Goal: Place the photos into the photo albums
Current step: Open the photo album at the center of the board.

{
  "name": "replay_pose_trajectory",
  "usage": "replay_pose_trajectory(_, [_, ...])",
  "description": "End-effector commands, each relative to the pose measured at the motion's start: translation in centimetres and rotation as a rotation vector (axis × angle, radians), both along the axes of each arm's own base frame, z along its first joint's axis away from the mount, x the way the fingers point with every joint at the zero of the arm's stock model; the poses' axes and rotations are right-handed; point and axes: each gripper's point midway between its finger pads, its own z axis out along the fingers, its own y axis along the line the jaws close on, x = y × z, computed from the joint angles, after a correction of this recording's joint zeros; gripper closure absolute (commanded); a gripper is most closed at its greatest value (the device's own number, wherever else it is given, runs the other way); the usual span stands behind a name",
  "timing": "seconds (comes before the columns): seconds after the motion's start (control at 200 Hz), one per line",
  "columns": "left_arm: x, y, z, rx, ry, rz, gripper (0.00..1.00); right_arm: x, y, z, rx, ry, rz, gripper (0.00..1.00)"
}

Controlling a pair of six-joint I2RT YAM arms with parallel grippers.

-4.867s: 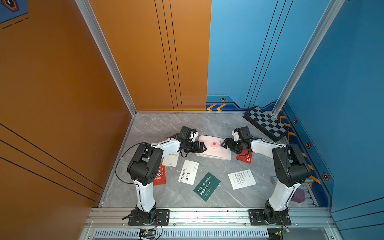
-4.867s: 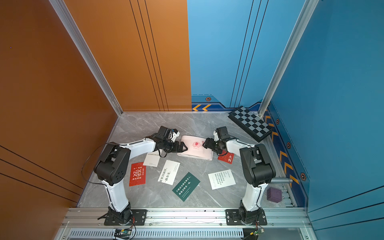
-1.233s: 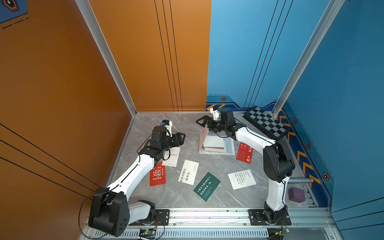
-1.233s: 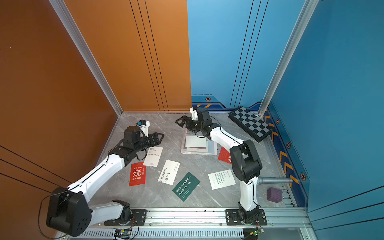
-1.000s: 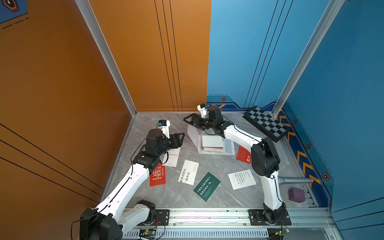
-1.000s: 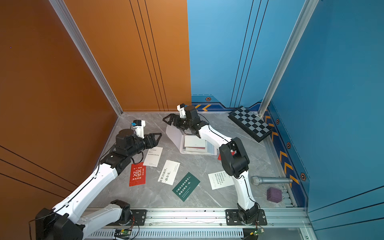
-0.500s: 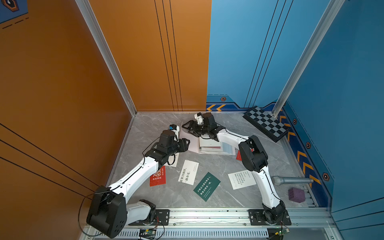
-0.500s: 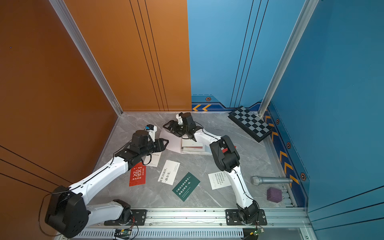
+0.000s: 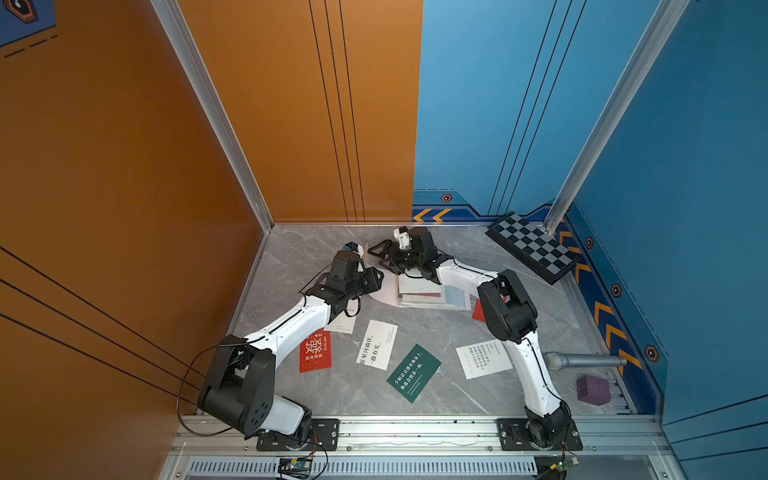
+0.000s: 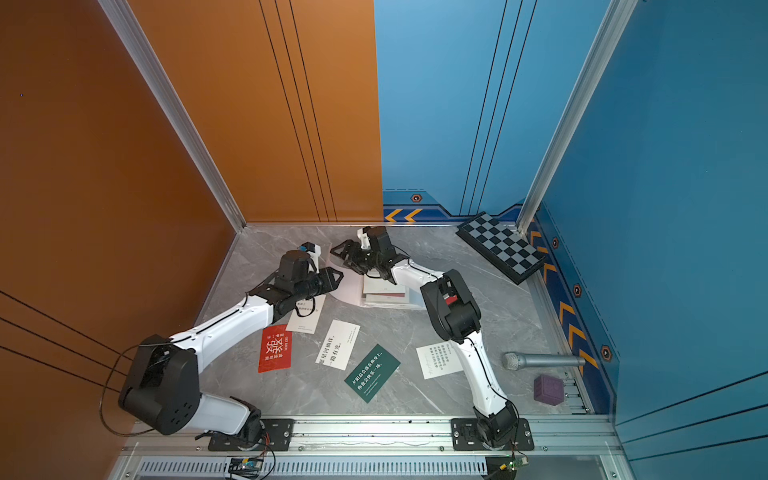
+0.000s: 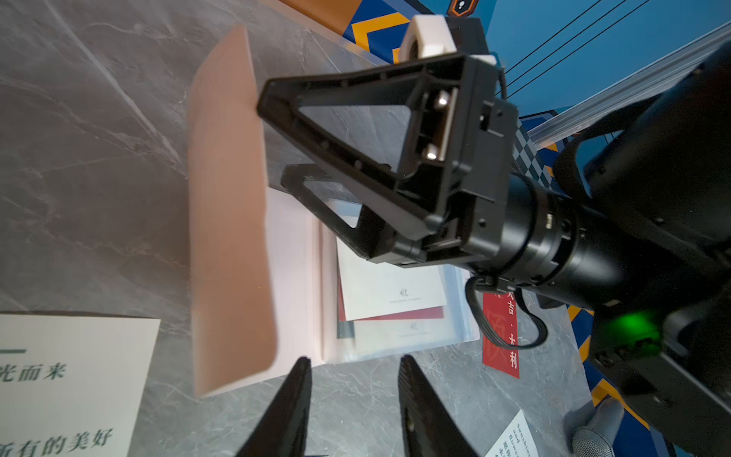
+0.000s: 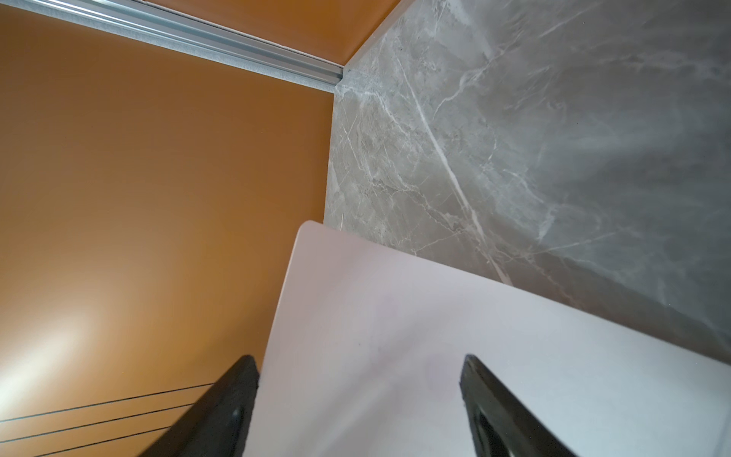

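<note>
**Album cover propped up, six cards loose on the table**

Album (image 9: 419, 291) sits back-centre on the table (image 9: 291, 257), pages flat. Its pink cover (image 11: 229, 237) stands tilted up on the side toward the left arm.
Right gripper (image 11: 273, 144): jaws spread wide, clamping nothing, one fingertip against the cover's edge.
Left gripper (image 11: 353, 360): jaws partly apart, nothing between them, near the album's front edge.
Sleeved cards (image 11: 391, 289), one white over one red, show in the clear page.
Loose cards: big red card (image 9: 316, 351), middle white card (image 9: 377, 344), green card (image 9: 413, 372), right white card (image 9: 483, 358), left white card (image 9: 343, 324) partly under the left arm, small red card (image 11: 500, 336) just beside the album.
</note>
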Motion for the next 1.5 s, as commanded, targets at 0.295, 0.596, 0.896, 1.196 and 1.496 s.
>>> replay_pose_trajectory(0.295, [2.1,0.5,-2.6,0.033,-0.036,0.141,0.63,-0.7,-0.8,1.7,0.027,-0.008,0.005,0.16])
replay_pose_trajectory(0.596, [3.6,3.1,-6.7,0.068,0.027,0.174,0.63,-0.6,-3.0,3.1,0.029,-0.034,-0.022,0.12])
replay_pose_trajectory(0.896, [3.1,3.3,-9.1,0.051,0.076,0.155,0.63,-1.4,-11.6,3.1,-0.15,-0.06,-0.11,0.13])
replay_pose_trajectory(1.196, [3.0,1.5,-12.4,0.035,0.137,0.067,0.64,-6.2,-25.3,-3.6,-0.383,0.089,-0.236,0.13])
replay_pose_trajectory(1.496, [3.3,0.6,-13.1,0.024,0.155,0.026,0.68,-8.3,-24.8,-6.1,-0.377,0.149,-0.166,0.14])
